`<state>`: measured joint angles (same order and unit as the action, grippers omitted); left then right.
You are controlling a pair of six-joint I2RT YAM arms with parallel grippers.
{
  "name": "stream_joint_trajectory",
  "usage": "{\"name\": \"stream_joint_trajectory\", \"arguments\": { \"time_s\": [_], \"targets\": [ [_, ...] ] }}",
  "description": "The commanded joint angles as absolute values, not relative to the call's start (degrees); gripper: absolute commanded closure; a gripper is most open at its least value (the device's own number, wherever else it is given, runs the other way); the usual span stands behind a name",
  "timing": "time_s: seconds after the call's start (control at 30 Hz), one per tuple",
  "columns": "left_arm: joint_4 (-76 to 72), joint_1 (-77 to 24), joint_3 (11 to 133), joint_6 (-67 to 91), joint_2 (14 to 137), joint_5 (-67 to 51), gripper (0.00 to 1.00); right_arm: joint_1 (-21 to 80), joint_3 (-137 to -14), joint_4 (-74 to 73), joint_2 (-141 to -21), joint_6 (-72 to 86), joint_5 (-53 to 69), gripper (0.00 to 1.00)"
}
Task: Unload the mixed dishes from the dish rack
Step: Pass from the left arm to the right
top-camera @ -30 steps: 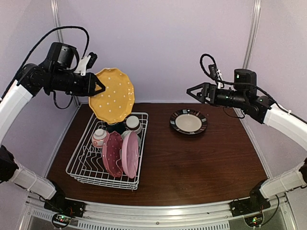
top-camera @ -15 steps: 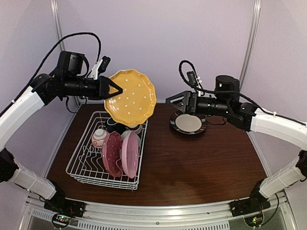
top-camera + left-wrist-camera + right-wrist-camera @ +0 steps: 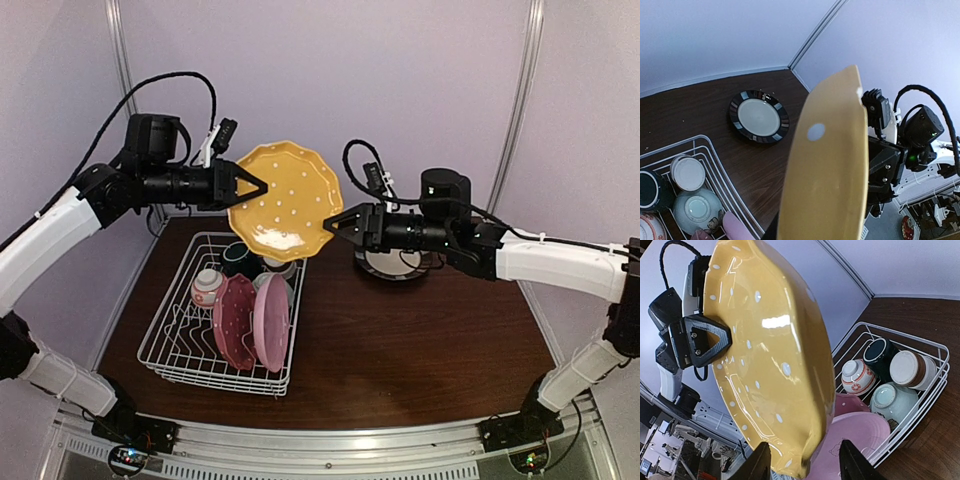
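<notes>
The yellow dotted scalloped plate (image 3: 285,200) hangs tilted in the air above the back of the white wire dish rack (image 3: 170,350). My left gripper (image 3: 250,187) is shut on its left rim. My right gripper (image 3: 335,222) has come to the plate's right rim; in the right wrist view its fingers (image 3: 757,462) stand either side of that edge (image 3: 810,440), still apart from it. In the rack a red-pink plate (image 3: 233,320) and a light pink plate (image 3: 272,320) stand upright, with a white-red cup (image 3: 208,288), a dark green cup (image 3: 240,258) and two more cups behind them.
A dark-rimmed plate (image 3: 395,265) lies flat on the brown table (image 3: 400,350) to the right of the rack, partly under my right arm. Pale walls close the back and both sides.
My left arm has carried the yellow plate rightward, away from the rack's left. My right arm has swung left to the plate's right edge, and its jaws have narrowed around it.
</notes>
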<state>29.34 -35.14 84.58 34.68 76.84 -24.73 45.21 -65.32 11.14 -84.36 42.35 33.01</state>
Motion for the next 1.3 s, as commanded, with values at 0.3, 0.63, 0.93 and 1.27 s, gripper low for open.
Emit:
{"name": "stream_joint_trajectory", "arguments": {
  "time_s": [0.3, 0.63, 0.93, 1.27],
  "targets": [
    [14.2, -35.2, 82.7, 38.1, 75.4, -27.8, 1.0, 46.0, -67.1, 19.1, -86.4, 47.8, 32.4, 0.74],
    [14.1, -35.2, 80.9, 37.7, 75.0, -25.5, 1.0, 46.0, -67.0, 18.7, -85.6, 47.9, 31.9, 0.93],
    [16.0, -35.2, 80.1, 36.9, 74.7, -22.1, 0.87, 45.5, -66.4, 18.2, -84.7, 48.3, 30.8, 1.0],
    [19.4, -35.1, 80.1, 36.5, 74.9, -16.3, 0.44, 42.7, -63.2, 20.9, -82.5, 51.4, 30.9, 1.0]
  ]
}}
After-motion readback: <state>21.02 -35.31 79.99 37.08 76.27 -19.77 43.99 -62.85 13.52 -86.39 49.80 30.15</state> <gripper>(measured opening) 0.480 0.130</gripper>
